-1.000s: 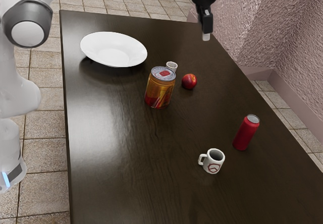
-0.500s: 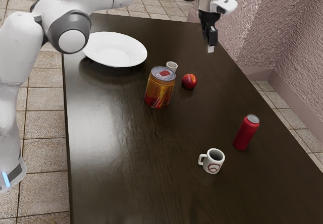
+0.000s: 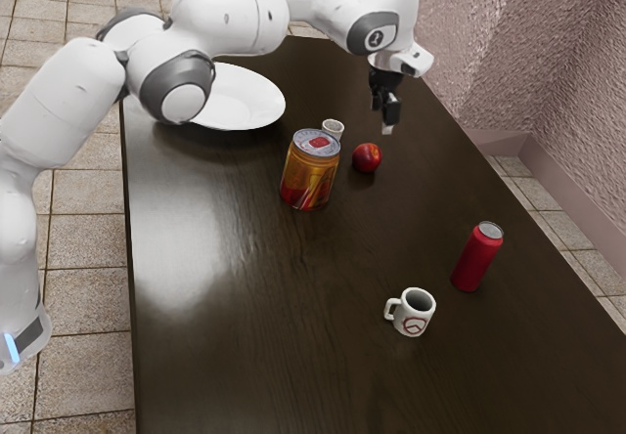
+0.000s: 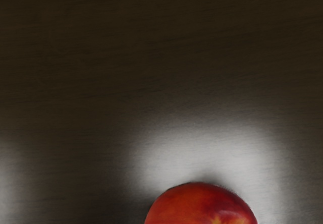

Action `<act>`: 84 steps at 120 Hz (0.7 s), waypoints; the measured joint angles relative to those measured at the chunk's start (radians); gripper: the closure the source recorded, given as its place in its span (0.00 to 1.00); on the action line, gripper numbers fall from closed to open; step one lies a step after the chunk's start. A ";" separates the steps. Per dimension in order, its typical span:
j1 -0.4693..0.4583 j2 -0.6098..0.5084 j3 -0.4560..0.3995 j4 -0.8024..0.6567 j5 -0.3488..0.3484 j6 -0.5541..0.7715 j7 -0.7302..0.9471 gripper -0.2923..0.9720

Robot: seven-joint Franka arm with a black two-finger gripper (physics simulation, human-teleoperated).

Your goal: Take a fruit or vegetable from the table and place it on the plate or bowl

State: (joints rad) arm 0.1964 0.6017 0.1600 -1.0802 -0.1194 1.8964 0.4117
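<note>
Well away from the gripper (image 3: 389,121), toward the exterior view's left, the plate (image 3: 249,102) lies where it lay a second ago, but the arm's (image 3: 176,82) elbow has now swung in over its left side and hides part of it. Nearer the gripper, the orange can (image 3: 310,168) and the small cup (image 3: 334,128) behind it have not moved.

Just below the gripper, a little toward the exterior view's left, sits the fruit (image 3: 367,157), red and round on the table (image 3: 245,287), also unmoved.

The gripper itself is what changed. A second ago it hung high over the table's far edge. Half a second ago it was part-way down, and now it has dropped to just above the fruit, pointing downward. In the wrist view the fruit (image 4: 201,204) sits at the lower edge on the dark table (image 4: 151,57), so the hand is nearly over it but not yet centred.

I judge this to be the end of the approach. What seems to remain is a short shift over the fruit and a last descent before any grasp, and the carry to the plate has not begun.

The gripper holds nothing and touches nothing, with a clear gap to both the fruit and the table. How far open it stands I cannot tell from this side.

Well apart from it, toward the exterior view's right and nearer the camera, the red can (image 3: 476,256) and the mug (image 3: 412,312) stand as before, out of the way.
</note>
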 joint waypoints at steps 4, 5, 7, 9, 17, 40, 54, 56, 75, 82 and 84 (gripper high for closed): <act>0.003 0.005 -0.005 -0.002 -0.001 0.001 0.002 0.25; 0.003 0.007 -0.005 -0.003 -0.001 0.001 0.003 0.25; 0.005 0.009 -0.006 -0.006 -0.001 0.002 0.004 0.25; 0.006 0.012 -0.007 -0.008 -0.001 0.002 0.005 0.25; 0.009 0.017 -0.008 -0.014 -0.005 0.003 0.011 0.25; 0.009 0.038 -0.023 -0.019 -0.030 -0.006 0.025 0.25; 0.009 0.041 -0.027 -0.031 -0.054 -0.040 0.034 0.25; 0.009 0.042 -0.026 -0.031 -0.055 -0.045 0.036 0.25; 0.020 0.052 -0.018 -0.048 -0.061 -0.078 0.046 0.25; 0.021 0.053 -0.016 -0.049 -0.060 -0.082 0.049 0.25; 0.022 0.054 -0.016 -0.046 -0.059 -0.082 0.049 0.25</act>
State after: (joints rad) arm 0.2182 0.6553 0.1442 -1.1262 -0.1787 1.8144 0.4612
